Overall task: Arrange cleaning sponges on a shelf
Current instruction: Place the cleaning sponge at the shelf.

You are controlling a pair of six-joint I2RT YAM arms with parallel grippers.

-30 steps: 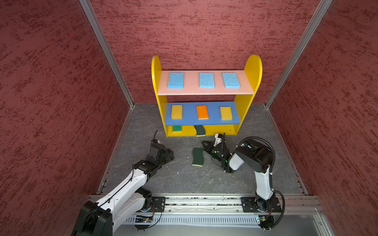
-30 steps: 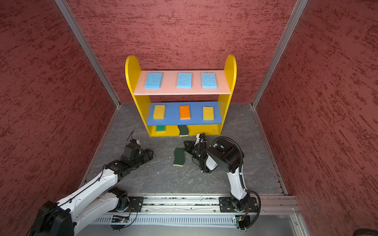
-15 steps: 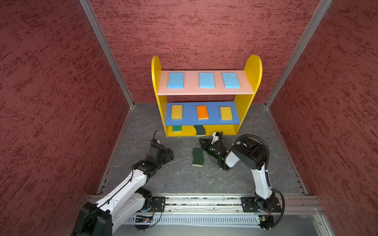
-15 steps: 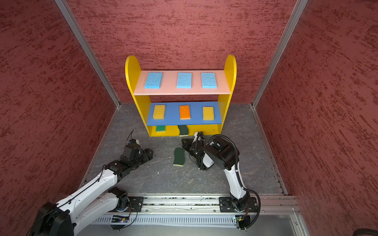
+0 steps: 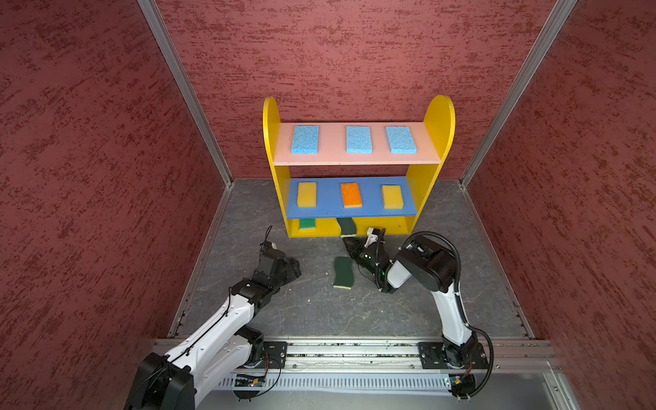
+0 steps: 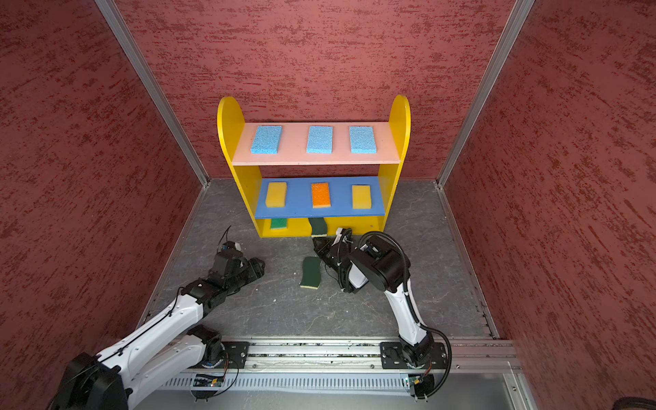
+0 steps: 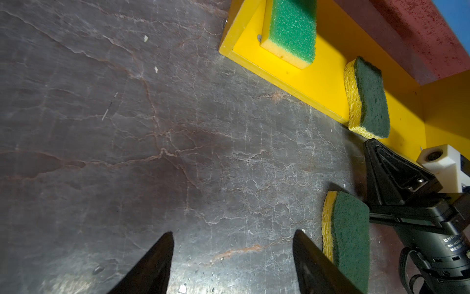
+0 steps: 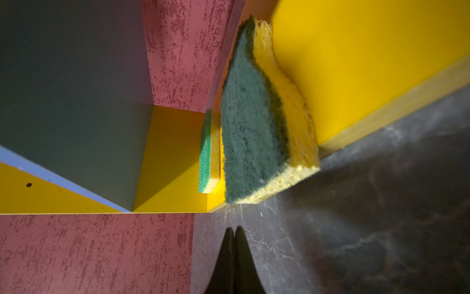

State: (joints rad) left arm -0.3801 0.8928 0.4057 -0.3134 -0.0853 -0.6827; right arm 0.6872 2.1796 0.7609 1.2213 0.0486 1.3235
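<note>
- My right pincer [image 5: 347, 242] is closed, with nothing between its jaws. During the last second it has travelled toward the shelf [image 5: 439, 117]. Its tip is now just beside the front corner of the overhanging dark green sponge [image 5: 346, 227]. I cannot tell if they touch.
- This sponge lies on the yellow base [image 5: 390, 224] with its front end over the edge, near the bright green sponge [image 5: 307, 223]. I judge that the closed tip is there to push it deeper in.
- The loose dark green sponge [image 5: 343, 272] lies flat on the tabletop [image 5: 319, 312], close beside the right arm, and nothing holds it. It is the only sponge not yet on the shelf.
- The light blue sponges [image 5: 359, 139] are in a row on the pink top board [image 5: 330, 156]. The yellow sponges [image 5: 306, 194] and the orange-topped sponge [image 5: 351, 195] are on the blue middle board [image 5: 330, 209].
- Compared with the earlier frame, the whole right arm stands more to the left and nearer to the shelf. Both dark green sponges are in the same places.
- The left pincer [image 5: 293, 267] has not moved. It is open and empty over bare tabletop.
</note>
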